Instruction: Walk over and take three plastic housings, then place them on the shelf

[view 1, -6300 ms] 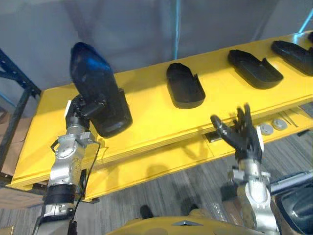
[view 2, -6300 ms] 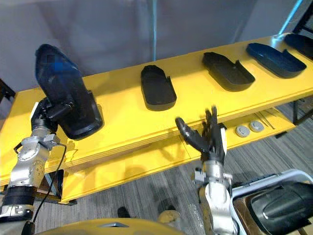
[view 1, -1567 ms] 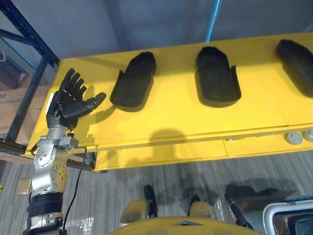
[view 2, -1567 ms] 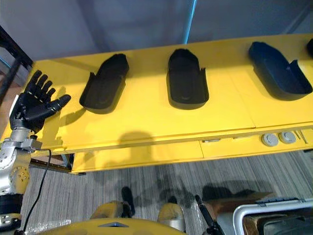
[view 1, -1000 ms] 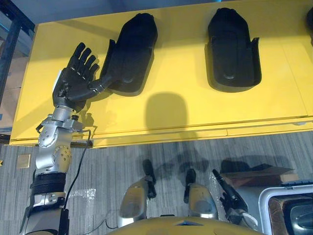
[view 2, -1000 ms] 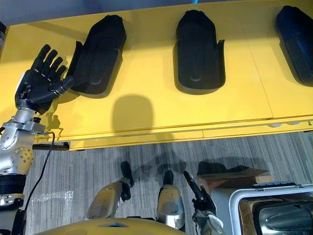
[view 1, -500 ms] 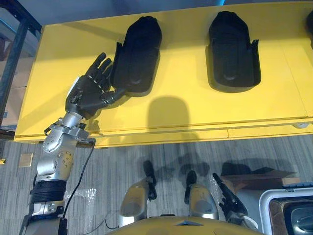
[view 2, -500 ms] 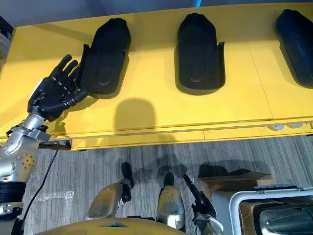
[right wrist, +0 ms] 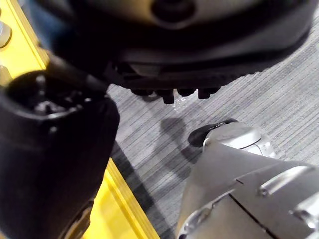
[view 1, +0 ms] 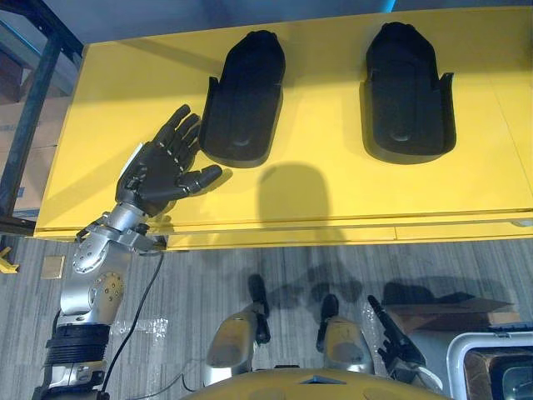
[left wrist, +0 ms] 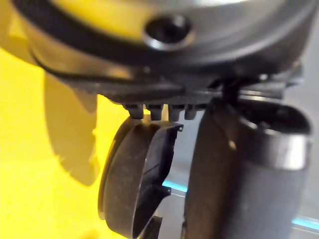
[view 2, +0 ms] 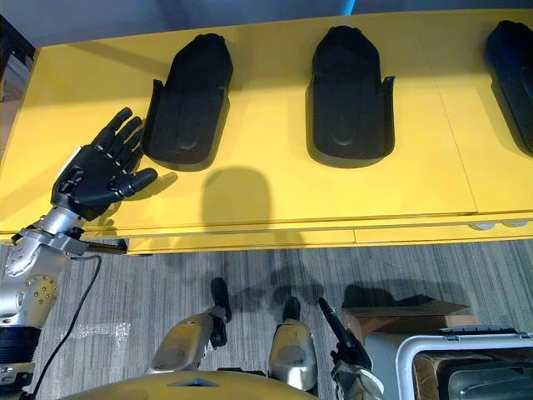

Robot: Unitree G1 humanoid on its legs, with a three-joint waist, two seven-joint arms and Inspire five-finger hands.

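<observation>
Fingers (view 1: pixel 176 133) of the left hand (view 1: pixel 158 177) are straight and spread, holding nothing, over the yellow shelf's (view 1: pixel 117 92) near edge. The right hand (right wrist: pixel 189 40) hangs low by the floor, open and empty. Just beyond the left fingertips, untouched, lies one housing (view 1: pixel 246 96); two more (view 1: pixel 408 87) (view 2: pixel 512 58) lie spaced along the row, hollow side up, probably for stability.

Three black housings (view 2: pixel 187 96) (view 2: pixel 350 92) (view 2: pixel 515 75) lie on one yellow shelf (view 2: pixel 258 117)

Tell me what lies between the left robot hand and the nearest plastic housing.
Only bare yellow shelf separates left robot hand and plastic housing; the left eye view shows it.
</observation>
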